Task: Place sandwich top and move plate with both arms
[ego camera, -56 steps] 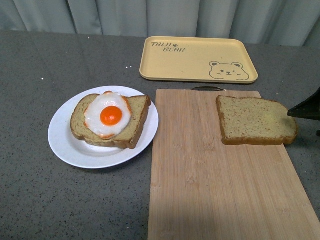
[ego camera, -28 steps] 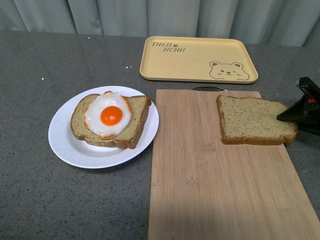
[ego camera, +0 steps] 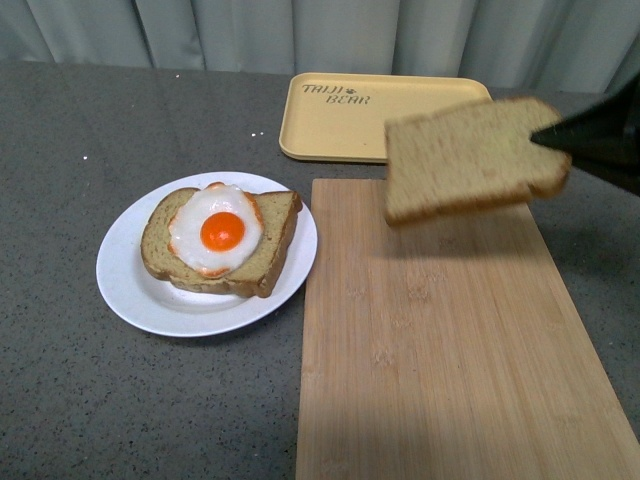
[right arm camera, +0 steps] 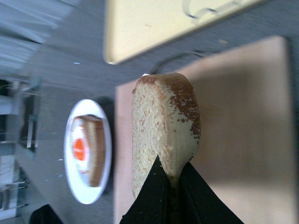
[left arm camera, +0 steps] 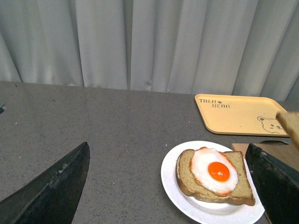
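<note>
The sandwich top [ego camera: 465, 160], a plain brown bread slice, hangs tilted in the air above the far end of the wooden board [ego camera: 450, 340]. My right gripper [ego camera: 545, 138] is shut on its right edge; in the right wrist view the black tips [right arm camera: 170, 175] pinch the slice [right arm camera: 161, 121] edge-on. The white plate [ego camera: 125, 275] sits left of the board and holds a bread slice with a fried egg [ego camera: 215, 230]. My left gripper [left arm camera: 168, 186] is open, its fingers [left arm camera: 51, 186] spread wide on either side of the plate [left arm camera: 175, 182], well short of it.
A yellow tray with a bear drawing [ego camera: 340, 125] lies at the back, beyond the board. Grey tabletop [ego camera: 100, 400] surrounds the plate. A pale curtain [ego camera: 300, 30] closes off the far side.
The right gripper closed on the slice's right edge and lifted it off the board, carrying it up and a little leftward. The plate and egg slice have not moved.
</note>
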`<state>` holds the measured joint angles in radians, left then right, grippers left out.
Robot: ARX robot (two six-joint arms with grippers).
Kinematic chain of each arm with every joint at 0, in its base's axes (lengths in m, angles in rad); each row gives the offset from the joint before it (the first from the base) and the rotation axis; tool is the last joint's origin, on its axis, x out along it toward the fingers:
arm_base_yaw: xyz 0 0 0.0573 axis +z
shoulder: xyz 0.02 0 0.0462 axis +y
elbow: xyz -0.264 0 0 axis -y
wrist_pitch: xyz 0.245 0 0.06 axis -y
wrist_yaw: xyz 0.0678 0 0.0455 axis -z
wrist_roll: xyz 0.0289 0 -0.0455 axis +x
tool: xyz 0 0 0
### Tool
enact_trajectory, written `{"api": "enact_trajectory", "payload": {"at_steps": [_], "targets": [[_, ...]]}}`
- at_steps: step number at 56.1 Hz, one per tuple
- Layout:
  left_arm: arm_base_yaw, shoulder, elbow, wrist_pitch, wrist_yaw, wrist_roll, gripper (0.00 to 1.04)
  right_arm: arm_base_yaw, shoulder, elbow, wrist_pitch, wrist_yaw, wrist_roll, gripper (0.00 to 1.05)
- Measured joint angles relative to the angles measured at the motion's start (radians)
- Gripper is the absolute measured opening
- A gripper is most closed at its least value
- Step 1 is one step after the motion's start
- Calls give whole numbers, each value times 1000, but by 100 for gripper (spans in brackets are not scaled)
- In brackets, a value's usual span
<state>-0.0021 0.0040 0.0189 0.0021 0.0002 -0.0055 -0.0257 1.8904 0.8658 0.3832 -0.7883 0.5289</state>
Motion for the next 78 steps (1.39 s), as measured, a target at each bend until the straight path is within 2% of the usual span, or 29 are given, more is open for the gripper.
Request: {"api": "enact_trajectory", "payload": {"at_steps": [9, 18, 34, 51, 78], "targets": [[0, 0, 0, 0, 0, 0, 98, 122, 24, 23, 153, 2, 145, 2], [0, 0, 0, 0, 0, 0, 98, 266, 147, 101, 291, 86, 339, 2], [0, 0, 0, 0, 0, 0, 98, 431, 264, 158, 320, 175, 466, 2], [0, 0, 0, 0, 0, 0, 98, 488, 316, 162, 361, 314, 531, 2], [0, 0, 0, 0, 0, 0, 98, 531, 348, 187, 279, 354, 541, 2]]}}
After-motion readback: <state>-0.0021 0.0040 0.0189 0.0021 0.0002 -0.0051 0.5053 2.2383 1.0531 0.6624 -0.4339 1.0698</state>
